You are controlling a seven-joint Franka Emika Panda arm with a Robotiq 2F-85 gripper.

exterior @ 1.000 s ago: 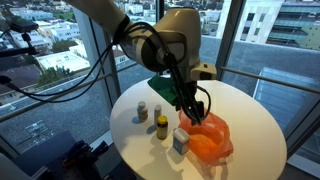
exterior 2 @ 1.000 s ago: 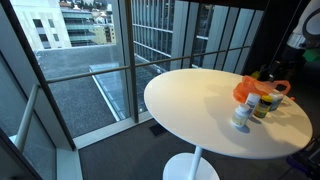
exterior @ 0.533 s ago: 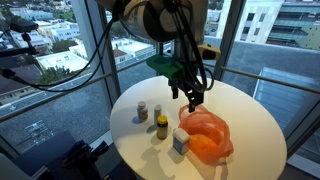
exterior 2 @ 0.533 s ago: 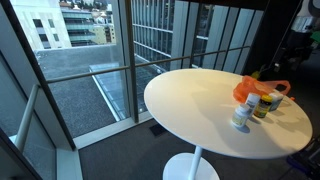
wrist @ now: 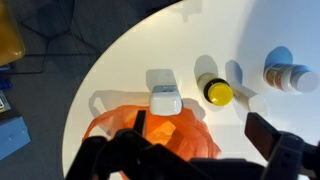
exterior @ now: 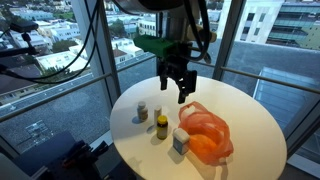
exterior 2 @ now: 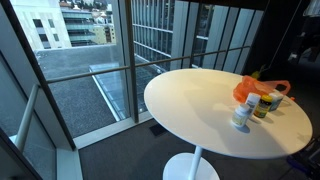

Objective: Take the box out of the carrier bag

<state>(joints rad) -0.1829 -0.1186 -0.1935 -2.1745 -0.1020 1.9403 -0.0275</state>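
The orange carrier bag [exterior: 206, 136] lies crumpled on the round white table [exterior: 250, 110]; it also shows in an exterior view [exterior 2: 262, 88] and in the wrist view [wrist: 165, 138]. A small white box [exterior: 179, 142] stands on the table against the bag's edge, outside it, also in the wrist view [wrist: 164, 98] and in an exterior view [exterior 2: 240, 118]. My gripper [exterior: 176, 90] hangs open and empty well above the table, up from the bag. In the wrist view its fingers [wrist: 202, 128] frame the bag and bare table.
A yellow-capped bottle [exterior: 161, 126] stands next to the box, also in the wrist view [wrist: 216, 93]. Two small bottles [exterior: 148, 110] stand behind it. A white-capped bottle [wrist: 290, 75] shows at the wrist view's right edge. Glass walls surround the table.
My gripper has risen from just over the bag to well above the table and shifted toward the bottles' side. It holds nothing. The bag, box and bottles have not moved.
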